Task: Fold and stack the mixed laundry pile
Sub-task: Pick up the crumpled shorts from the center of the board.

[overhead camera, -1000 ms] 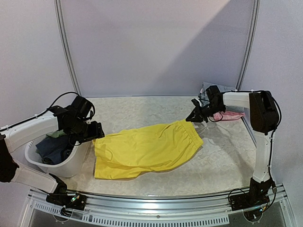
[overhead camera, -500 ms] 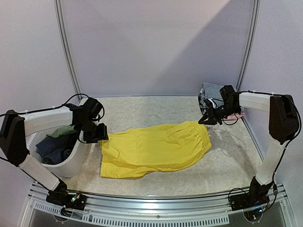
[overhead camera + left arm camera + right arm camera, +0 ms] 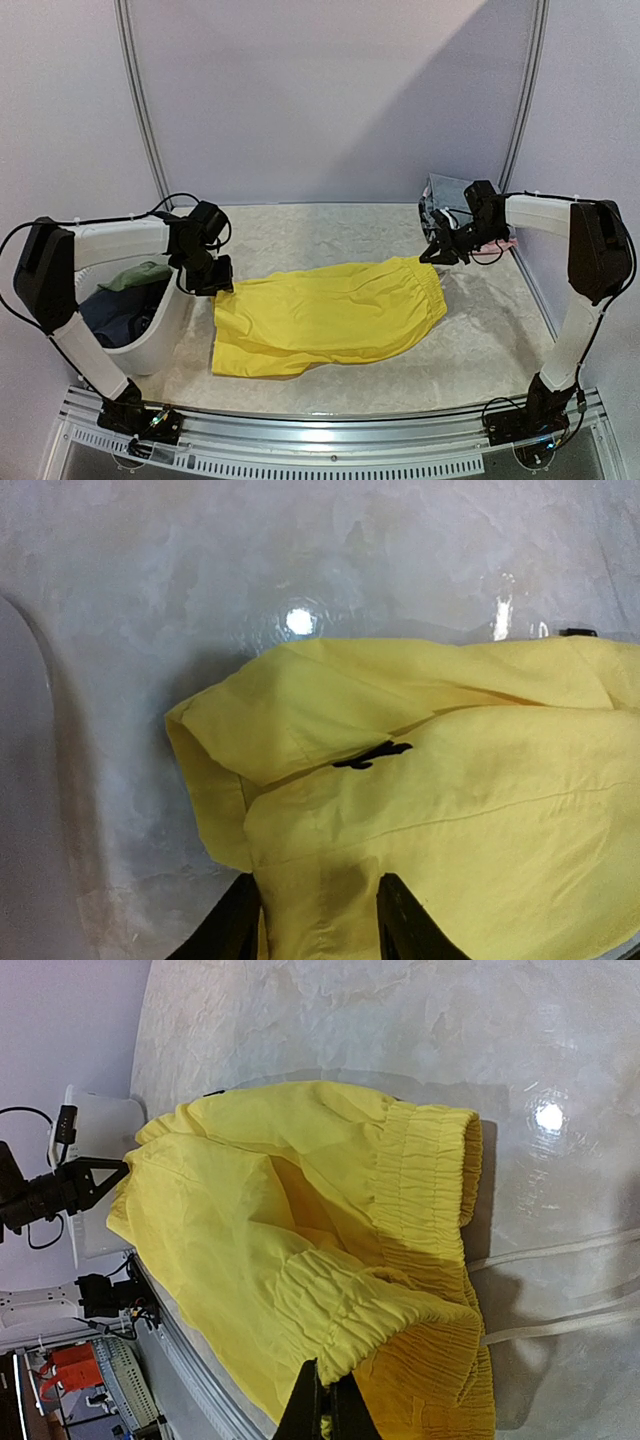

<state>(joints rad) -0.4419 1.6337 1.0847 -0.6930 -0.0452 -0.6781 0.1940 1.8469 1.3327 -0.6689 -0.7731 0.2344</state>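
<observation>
White marbled table (image 3: 300, 230): yellow shorts (image 3: 320, 320) lie spread flat between both arms. Waistband is pinched tight in right gripper (image 3: 432, 258); left gripper (image 3: 222, 288) straddles the leg hem, grip undeterminable.

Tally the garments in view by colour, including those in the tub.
Yellow shorts: 1
Olive-green garment in the white tub: 1
Dark blue garment in the tub: 1
Grey folded garment: 1
Pink piece: 1
Total: 5

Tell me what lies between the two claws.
The shorts span it, from the left claw to the right claw, seen in the top view.
</observation>
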